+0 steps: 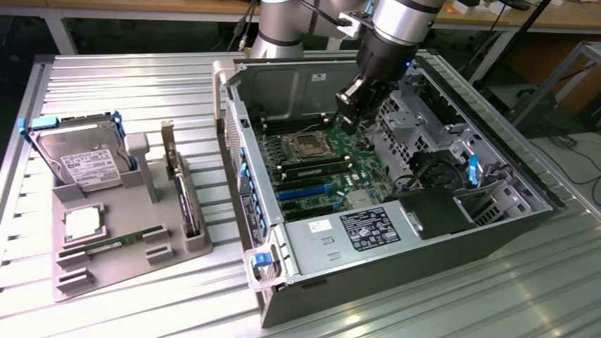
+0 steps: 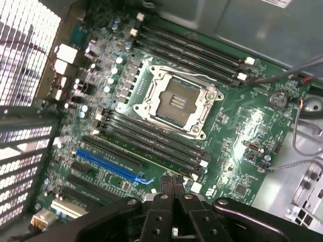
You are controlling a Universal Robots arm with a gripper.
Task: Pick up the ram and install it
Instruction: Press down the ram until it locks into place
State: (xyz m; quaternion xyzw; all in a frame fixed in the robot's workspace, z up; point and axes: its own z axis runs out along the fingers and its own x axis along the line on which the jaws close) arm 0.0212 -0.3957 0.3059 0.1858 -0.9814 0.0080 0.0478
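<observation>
Green motherboard (image 1: 324,165) lies at the bottom of the open computer case (image 1: 404,232) in the exterior view, and the gripper (image 1: 350,127) hangs inside the case above it, near the processor socket (image 1: 307,145), touching nothing I can make out. Its fingers are pressed together, with nothing visible between them. What looks like the ram (image 1: 314,171) sits in one of the memory slots just beside the socket, on the side nearer the blue slot, though that is not certain. Well apart, at the exterior view's left, a grey tray (image 1: 122,271) holds the hard drive (image 1: 80,158), the expansion card (image 1: 183,190) and the processor chip (image 1: 83,222).

From the wrist view, the closed fingertips (image 2: 170,184) meet over the board, by one end of the slot bank beside the socket (image 2: 176,103). A thin pale-green edge runs along one slot there — the ram (image 2: 151,157), seen from above — low and level with its neighbours.

By my reading the picking up is over and the work stands at seating or checking. Any further press calls for the fingers squarely over the stick's top edge and a straight push — off-centre force could tilt it or leave one end latch open.
</observation>
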